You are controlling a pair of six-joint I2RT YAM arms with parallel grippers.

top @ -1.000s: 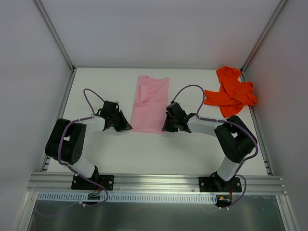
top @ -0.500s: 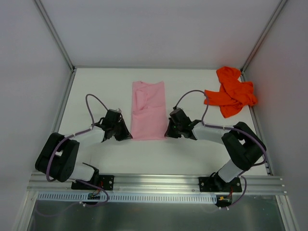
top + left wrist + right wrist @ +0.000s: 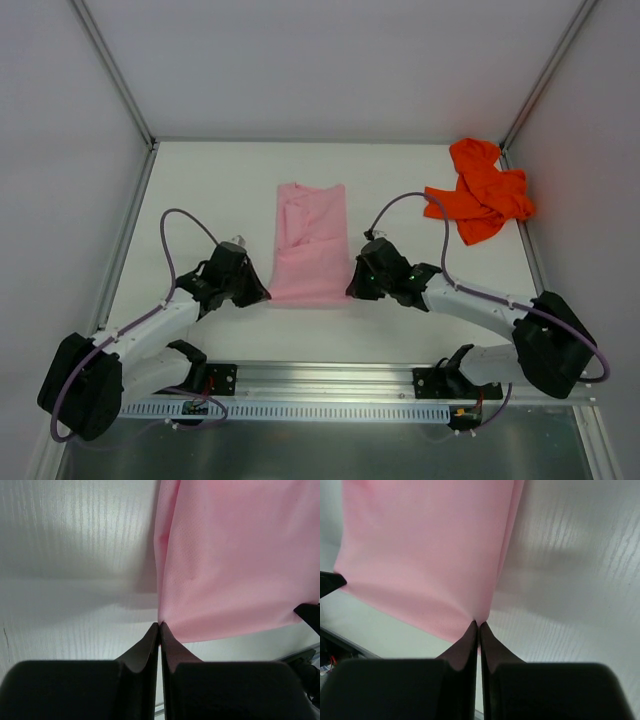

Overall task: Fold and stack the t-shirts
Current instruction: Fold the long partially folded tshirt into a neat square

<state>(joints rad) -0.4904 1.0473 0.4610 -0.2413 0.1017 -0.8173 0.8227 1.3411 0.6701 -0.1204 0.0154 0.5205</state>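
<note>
The light pink t-shirt (image 3: 311,242) lies as a long folded strip in the middle of the table. My left gripper (image 3: 262,296) is shut on its near left corner, and the pink cloth (image 3: 230,560) hangs from the pinched fingertips. My right gripper (image 3: 352,290) is shut on its near right corner, with the pink cloth (image 3: 425,550) stretched away from the tips. The near hem is held between both grippers. The orange-red t-shirt (image 3: 480,190) lies crumpled at the far right.
The white table (image 3: 200,190) has metal-framed side walls left and right. An aluminium rail (image 3: 320,378) runs along the near edge by the arm bases.
Both grippers have pulled back towards the near edge with the pink shirt's corners, drawing the strip towards me. The arms have drawn back, with the grippers slightly higher. The orange-red shirt has not moved.
</note>
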